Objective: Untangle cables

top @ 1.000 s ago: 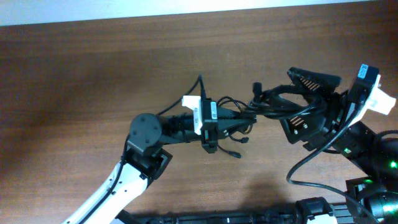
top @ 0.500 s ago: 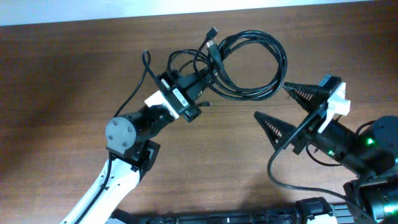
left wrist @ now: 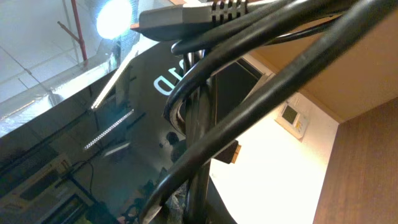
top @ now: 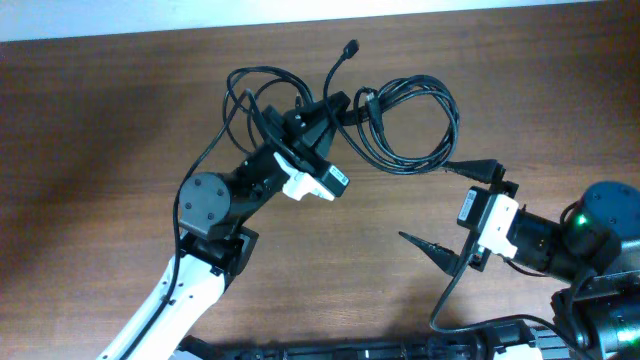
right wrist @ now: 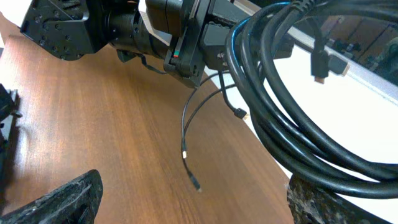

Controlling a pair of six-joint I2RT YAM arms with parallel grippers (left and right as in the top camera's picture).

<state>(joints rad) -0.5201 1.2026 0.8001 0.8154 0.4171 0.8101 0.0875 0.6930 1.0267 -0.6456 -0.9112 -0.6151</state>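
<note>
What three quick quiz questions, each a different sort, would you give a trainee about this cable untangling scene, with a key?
1. True or false: the right gripper is shut on the cables.
2. Which one grips the cables? A. the left gripper B. the right gripper C. neither
3. Fill in: the cables are coloured ___.
Key: 1 false, its jaws stand open, apart from the cables. 2 A. 3 black.

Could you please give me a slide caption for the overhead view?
Left gripper grips the tangled cables; right gripper stands open near their loop.
</note>
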